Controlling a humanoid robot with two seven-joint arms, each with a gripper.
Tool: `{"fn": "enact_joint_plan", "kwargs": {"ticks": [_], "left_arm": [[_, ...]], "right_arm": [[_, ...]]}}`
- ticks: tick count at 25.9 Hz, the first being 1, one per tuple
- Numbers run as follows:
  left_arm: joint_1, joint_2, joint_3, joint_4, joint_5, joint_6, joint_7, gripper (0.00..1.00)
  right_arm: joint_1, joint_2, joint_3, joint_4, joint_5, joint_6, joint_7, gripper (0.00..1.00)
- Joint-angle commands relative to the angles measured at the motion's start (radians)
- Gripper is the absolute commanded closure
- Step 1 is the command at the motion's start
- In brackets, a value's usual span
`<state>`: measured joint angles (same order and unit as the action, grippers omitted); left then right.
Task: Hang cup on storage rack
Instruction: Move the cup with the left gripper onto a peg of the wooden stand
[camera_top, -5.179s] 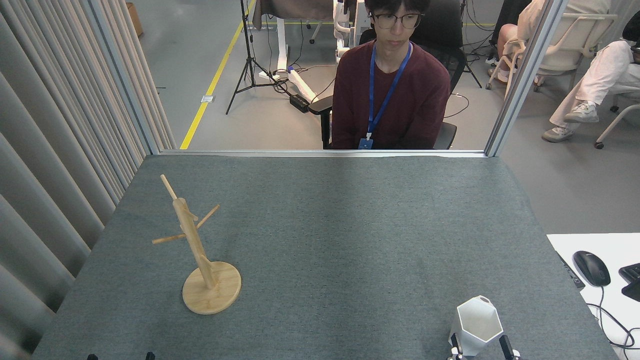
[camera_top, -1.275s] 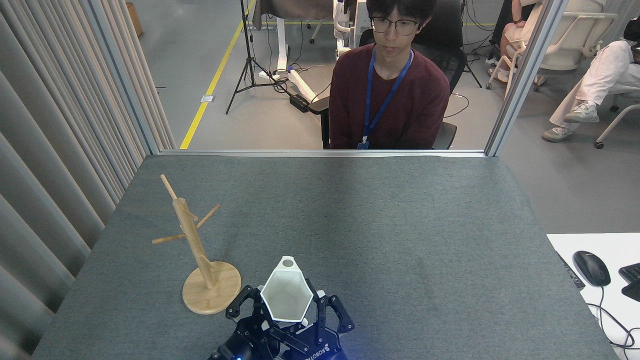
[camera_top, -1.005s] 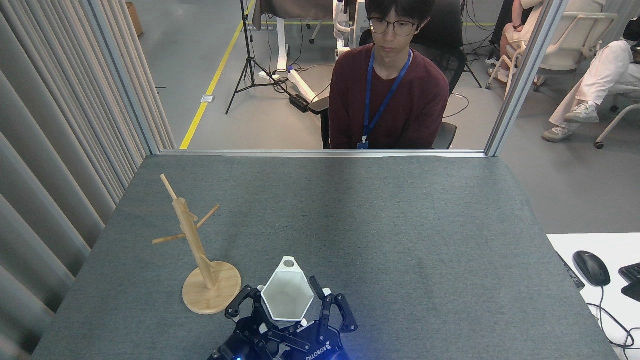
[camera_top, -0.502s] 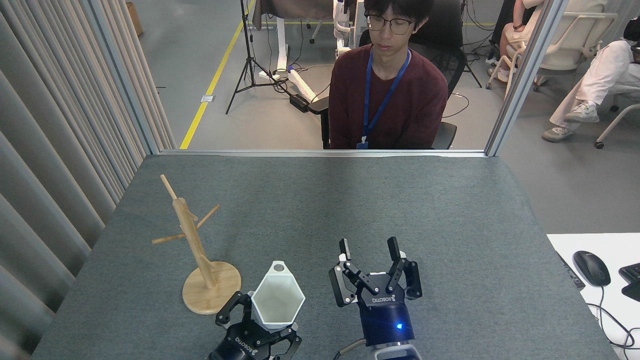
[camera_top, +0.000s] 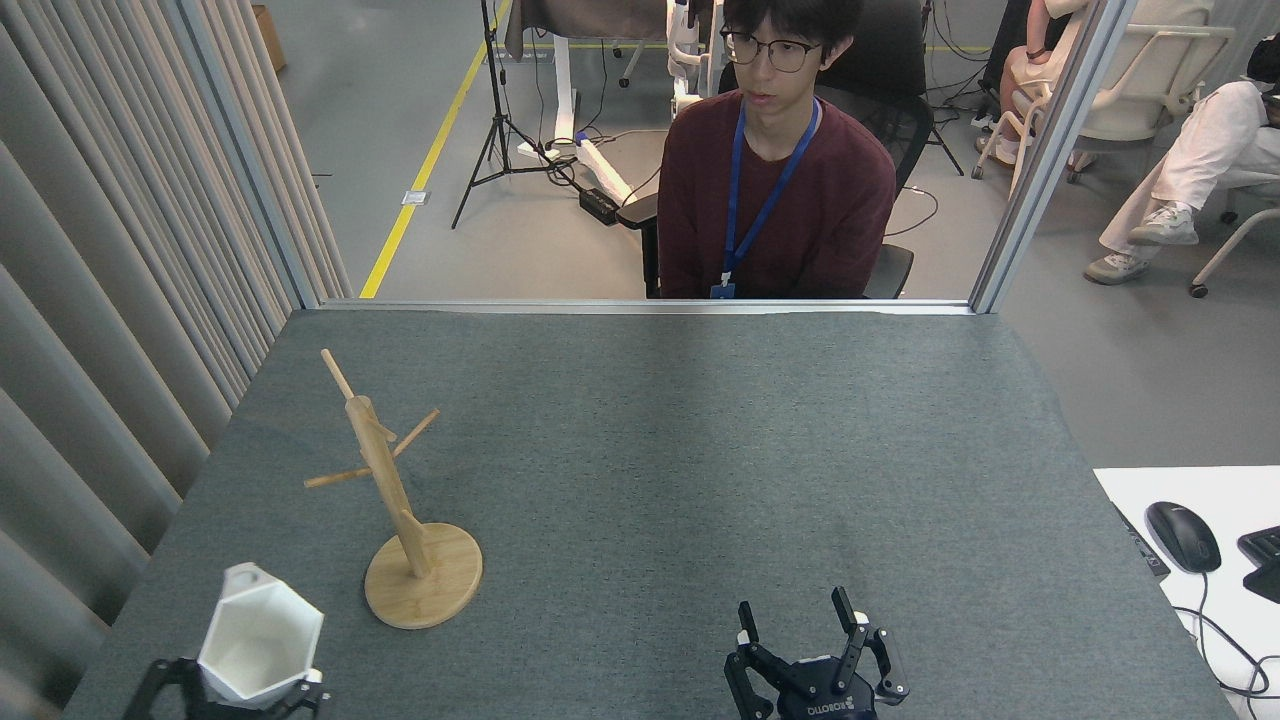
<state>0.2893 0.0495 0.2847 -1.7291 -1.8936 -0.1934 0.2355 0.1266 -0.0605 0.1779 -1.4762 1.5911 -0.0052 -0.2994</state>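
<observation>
The white faceted cup (camera_top: 258, 637) is at the lower left, held upright with its open hexagonal rim toward me and its handle hole at the far top. My left gripper (camera_top: 235, 692) is shut on the cup's lower body, its dark fingers showing at both sides. The bamboo storage rack (camera_top: 392, 500) stands on its round base to the right of the cup and farther from me, apart from it. My right gripper (camera_top: 797, 620) is open and empty at the bottom, right of centre.
A person sits behind the table's far edge (camera_top: 640, 306). A curtain (camera_top: 110, 300) runs along the left side. A white desk with a mouse (camera_top: 1182, 536) lies at the right. The grey felt table (camera_top: 700, 450) spreads between rack and right gripper.
My left gripper carried the cup left, from the right of the rack's base to the table's left corner. My right gripper, having let go, drew back toward me.
</observation>
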Motion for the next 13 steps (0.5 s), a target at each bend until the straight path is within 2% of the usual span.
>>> {"fn": "enact_joint_plan", "kwargs": {"ticks": [1, 6, 13], "left_arm": [[-0.087, 0.026, 0.126, 0.002, -0.098, 0.002, 0.004, 0.84], [-0.182, 0.03, 0.126, 0.016, -0.239, -0.001, 0.004, 0.84], [-0.196, 0.023, 0.085, 0.019, -0.257, -0.034, 0.004, 0.84]], "right_arm": [[0.002, 0.004, 0.0, -0.003, 0.001, 0.002, -0.001, 0.0], [-0.001, 0.007, 0.0, -0.003, 0.001, 0.002, -0.001, 0.0], [-0.004, 0.007, -0.002, -0.003, 0.001, -0.001, -0.001, 0.0]]}}
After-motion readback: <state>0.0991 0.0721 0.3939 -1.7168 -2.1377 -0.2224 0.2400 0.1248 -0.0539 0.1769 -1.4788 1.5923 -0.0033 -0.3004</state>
